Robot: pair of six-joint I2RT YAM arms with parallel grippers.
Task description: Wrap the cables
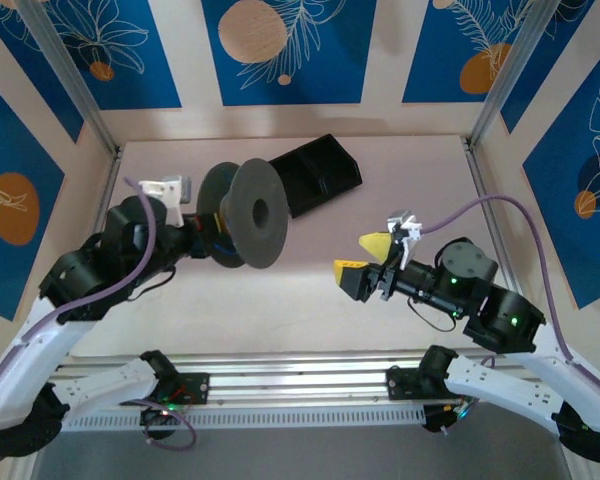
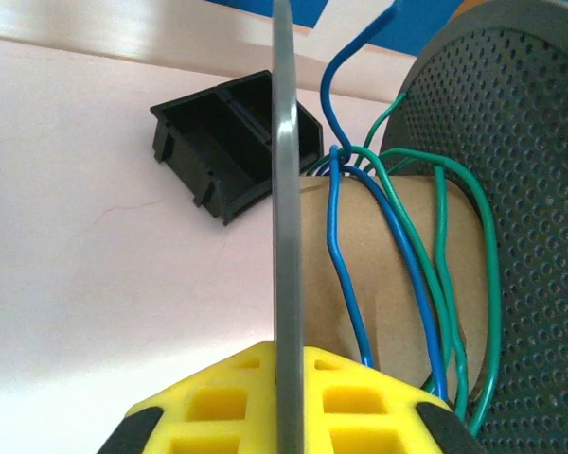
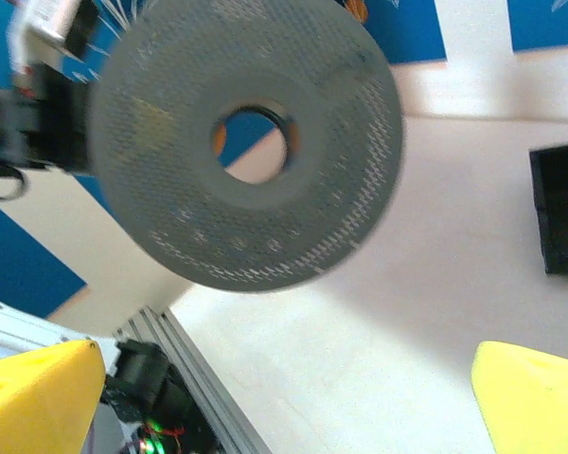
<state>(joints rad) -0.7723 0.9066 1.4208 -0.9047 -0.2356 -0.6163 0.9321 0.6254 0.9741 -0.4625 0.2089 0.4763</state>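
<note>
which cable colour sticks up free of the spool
The blue cable: one end rises free above the spool's cardboard core, while the green cables lie looped around it.

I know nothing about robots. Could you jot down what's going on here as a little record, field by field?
left hand: shut on the edge of one grey disc of the spool
cables: blue and green, looped loosely around the spool's cardboard core
right hand: open, empty, facing the spool
black tray: on the table, behind the spool
</note>
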